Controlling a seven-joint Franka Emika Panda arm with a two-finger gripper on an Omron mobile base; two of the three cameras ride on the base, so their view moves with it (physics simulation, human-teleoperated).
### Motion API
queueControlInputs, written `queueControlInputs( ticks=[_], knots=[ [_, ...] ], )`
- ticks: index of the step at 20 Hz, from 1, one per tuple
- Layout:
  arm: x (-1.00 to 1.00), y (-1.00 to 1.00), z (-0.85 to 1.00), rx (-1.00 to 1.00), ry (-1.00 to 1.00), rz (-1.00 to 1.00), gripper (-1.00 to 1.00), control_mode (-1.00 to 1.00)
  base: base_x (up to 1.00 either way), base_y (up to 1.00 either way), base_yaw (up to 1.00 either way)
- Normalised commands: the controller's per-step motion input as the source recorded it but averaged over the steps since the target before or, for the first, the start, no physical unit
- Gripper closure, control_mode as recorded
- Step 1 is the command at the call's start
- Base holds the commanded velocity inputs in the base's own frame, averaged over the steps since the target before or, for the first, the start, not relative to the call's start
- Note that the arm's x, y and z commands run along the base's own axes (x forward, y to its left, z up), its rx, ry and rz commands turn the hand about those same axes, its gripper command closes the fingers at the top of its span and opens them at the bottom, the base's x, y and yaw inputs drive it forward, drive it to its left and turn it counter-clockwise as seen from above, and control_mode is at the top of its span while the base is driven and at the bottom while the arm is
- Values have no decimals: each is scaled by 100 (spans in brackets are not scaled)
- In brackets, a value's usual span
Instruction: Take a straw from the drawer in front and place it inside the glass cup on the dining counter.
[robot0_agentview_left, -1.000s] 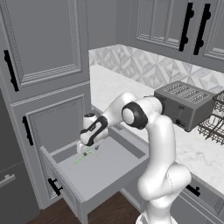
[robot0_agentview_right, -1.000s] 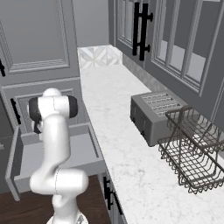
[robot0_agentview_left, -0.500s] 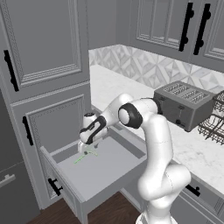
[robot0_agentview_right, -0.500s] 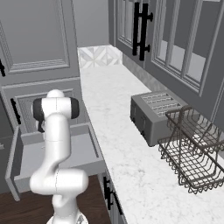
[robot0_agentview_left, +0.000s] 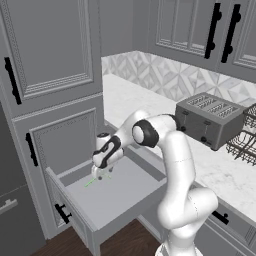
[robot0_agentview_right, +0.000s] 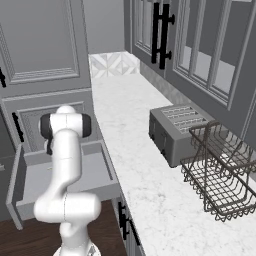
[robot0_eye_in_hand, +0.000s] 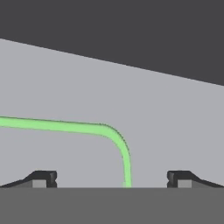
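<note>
A: Grey kitchen cabinetry, one lot. Marble-look bench (robot0_agentview_left: 150, 107) along the patterned wall, carrying a toaster (robot0_agentview_left: 214, 119) and a wire dish rack (robot0_agentview_right: 223, 172). Below it, drawer (robot0_agentview_left: 122, 192) pulled out, interior plain grey.

B: Task item?

A: Straw (robot0_eye_in_hand: 87, 128), light green, lying flat on the drawer floor near the back left. In the hand view it runs in from the left, bends, and its short leg passes down between the two finger tips.

B: Hand (robot0_agentview_left: 100, 171)?

A: Released, jaws at full spread, poised just above the straw, gripping nothing.

B: Handling advice?

A: Descend straight, keep the short leg centred between the tips, and close gently; a thin tube likely rolls or skids if one finger meets it first. Stop short of scraping the drawer floor.

B: Obstructions?

A: Drawer walls and the cabinet front (robot0_agentview_left: 57, 135) behind stand close. Lift vertically before swinging out. Toaster and rack lie well apart from the work.
</note>
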Motion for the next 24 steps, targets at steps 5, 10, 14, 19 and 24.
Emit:
queueControlInputs(
  ticks=[5, 10, 14, 19, 24],
  knots=[
    [19, -7, -24, 0, 0, 5, -100, -100, 0, 0, 0],
    [23, -2, -30, 0, 0, 5, -100, -100, 0, 0, 0],
    [16, 0, -45, 0, 3, 4, 100, -100, 0, 0, 0],
    [-5, 0, -45, 0, 1, 3, 100, -100, 0, 0, 0],
    [-28, 0, -22, 0, -2, 1, 100, -100, 0, 0, 0]
  ],
)
